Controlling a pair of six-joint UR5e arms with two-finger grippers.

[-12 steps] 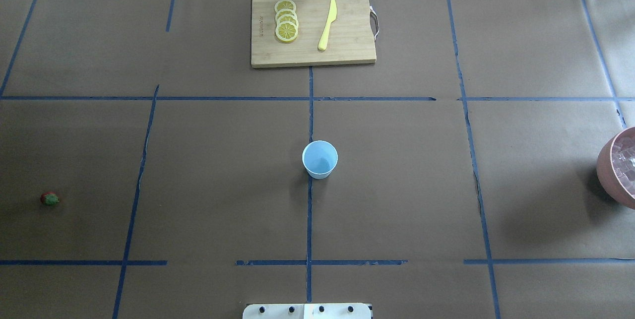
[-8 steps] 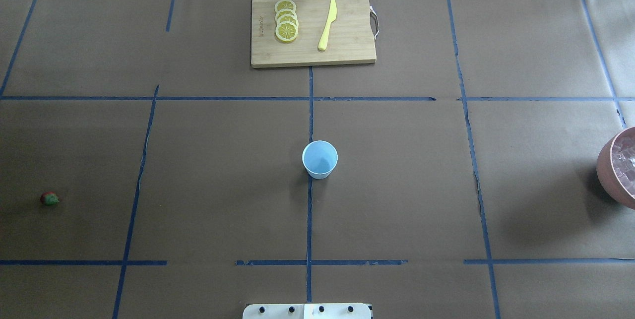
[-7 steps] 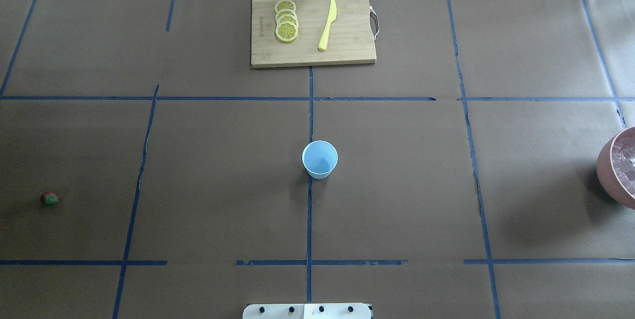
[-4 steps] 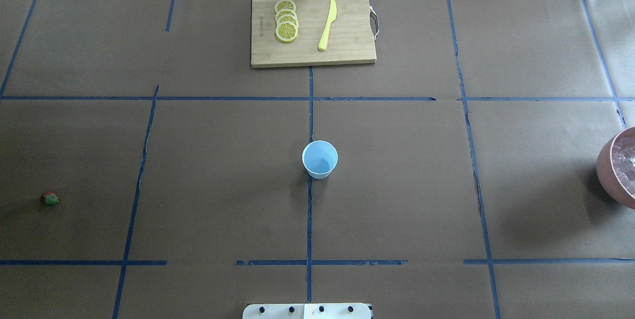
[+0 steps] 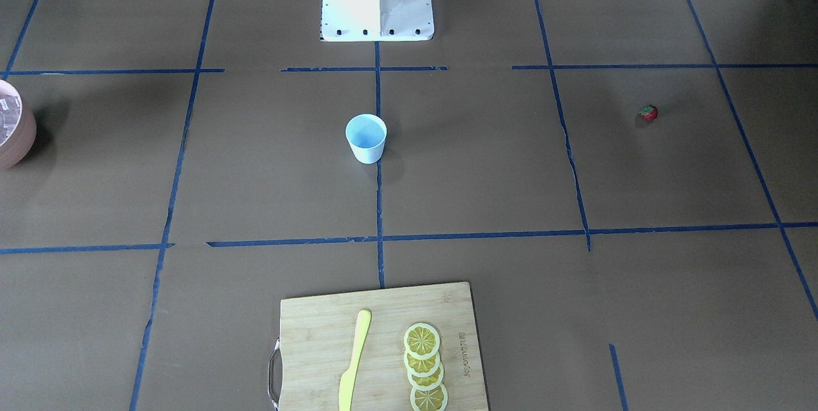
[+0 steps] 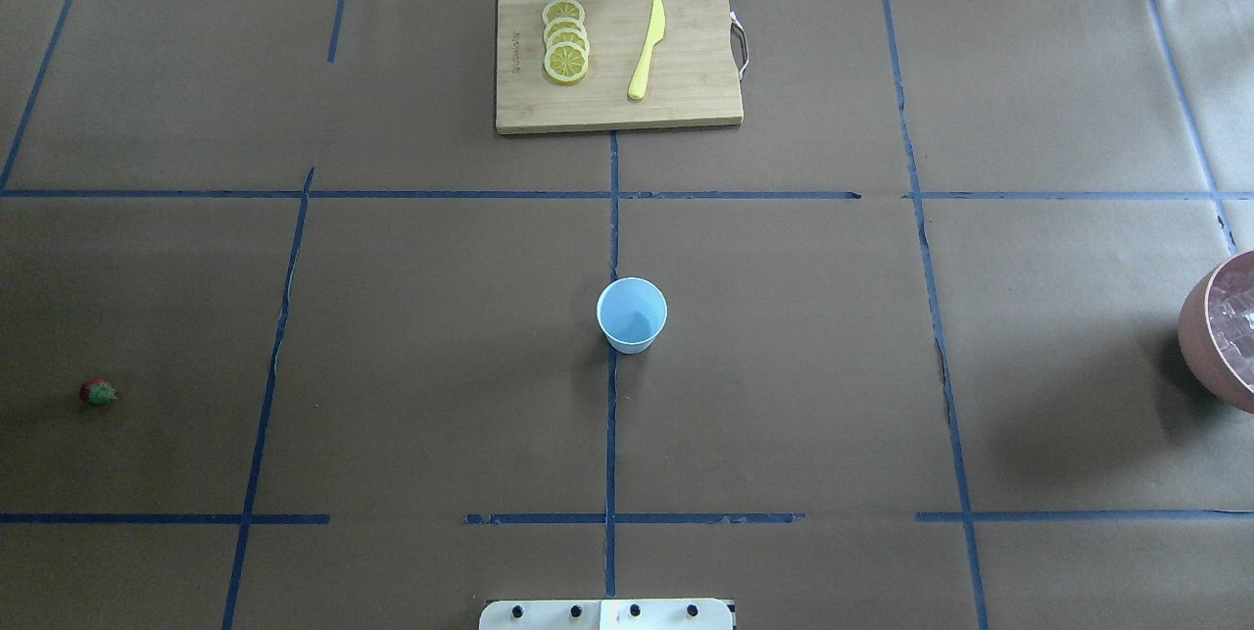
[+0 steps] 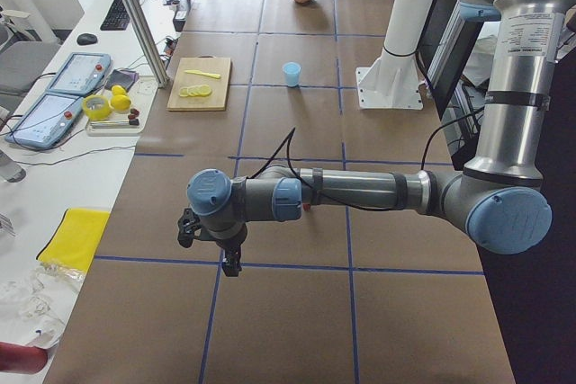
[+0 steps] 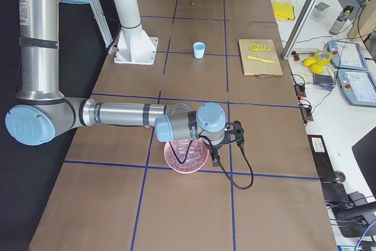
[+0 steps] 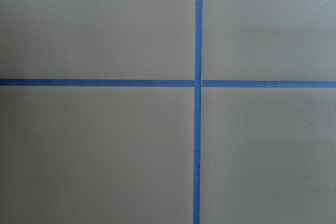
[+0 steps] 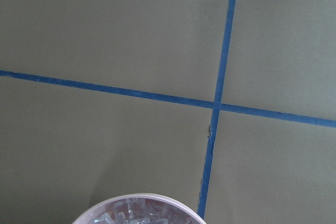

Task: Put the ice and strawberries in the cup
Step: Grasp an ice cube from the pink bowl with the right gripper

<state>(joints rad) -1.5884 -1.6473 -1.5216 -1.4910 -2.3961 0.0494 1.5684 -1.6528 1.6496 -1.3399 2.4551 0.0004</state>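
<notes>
so the small pale-blue tapered cup (image 6: 632,315) is standing upright pretty much dead centre of the brown paper-covered table (image 6: 411,336), right on a line of the blue tape (image 6: 611,434), and it looks empty from above; the small red strawberry with the green leafy top (image 6: 98,393) is lying way out at roughly 8 o'clock from the cup in the overhead view, well apart from it, near the table's left end; the clear whitish ice cubes (image 6: 1236,316) are all piled in the pink round bowl (image 6: 1200,336) out at 3 o'clock, cut off by the frame edge; at 12 o'clock there's a wooden cutting board (image 6: 686,101) with a row of overlapping yellow lemon slices (image 6: 565,40) and a yellow plastic knife (image 6: 647,49) lying beside them, not touching

the left gripper (image 7: 230,263) hangs above bare paper at the left end of the table, pointing down, and its wrist camera shows a crossing of the tape and paper; it only shows up in the side view, and its claw is wide open with nothing in it; same deal with the right gripper (image 8: 216,158), it hovers over the bowl's edge, the bowl's rim peeks in at 6 o'clock of its wrist view, and its claw is wide open too
</notes>
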